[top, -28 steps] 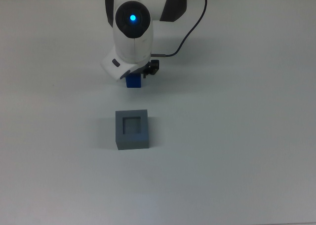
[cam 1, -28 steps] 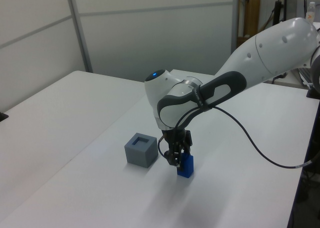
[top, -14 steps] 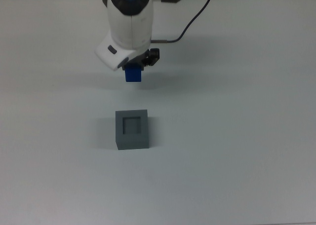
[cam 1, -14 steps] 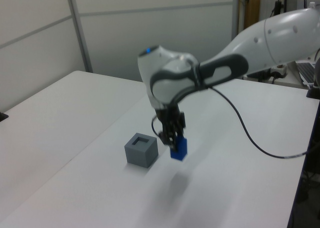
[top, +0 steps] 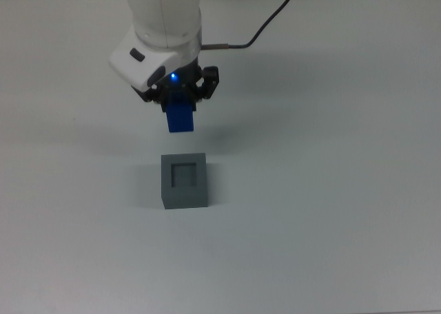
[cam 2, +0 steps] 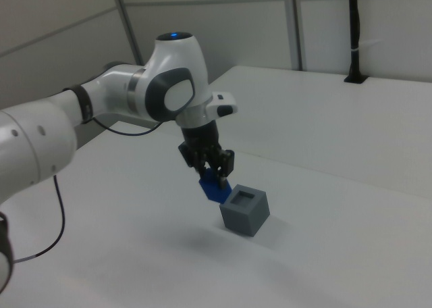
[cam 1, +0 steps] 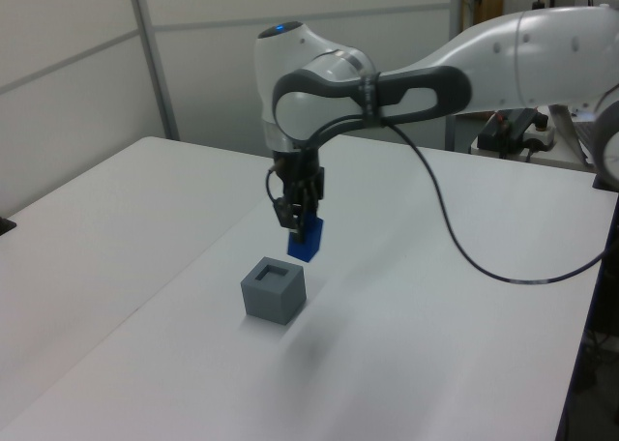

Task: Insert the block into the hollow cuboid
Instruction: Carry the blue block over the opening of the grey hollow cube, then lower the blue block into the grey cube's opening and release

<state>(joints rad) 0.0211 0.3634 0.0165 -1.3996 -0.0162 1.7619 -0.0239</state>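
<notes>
Carry step: the tool (top: 180, 102) is clenched on the block (top: 180, 118), holding it in the air above the worktop (top: 331, 190), near the cuboid (top: 185, 181) but not yet over its recess. Next, I judge, centre it over the recess and lower squarely. Open worktop lies all round the cuboid.

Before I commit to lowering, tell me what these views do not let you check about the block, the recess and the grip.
- Top view: the block's upper end and the gripper contact are hidden under the wrist.
- Left view: the floor of the recess in the hollow cuboid is partly hidden by its own rim, so its exact depth is unknown.
- Right view: the block's lower edge overlaps the cuboid, so clearance is unclear.
- No view shows whether the block fits the recess.
</notes>
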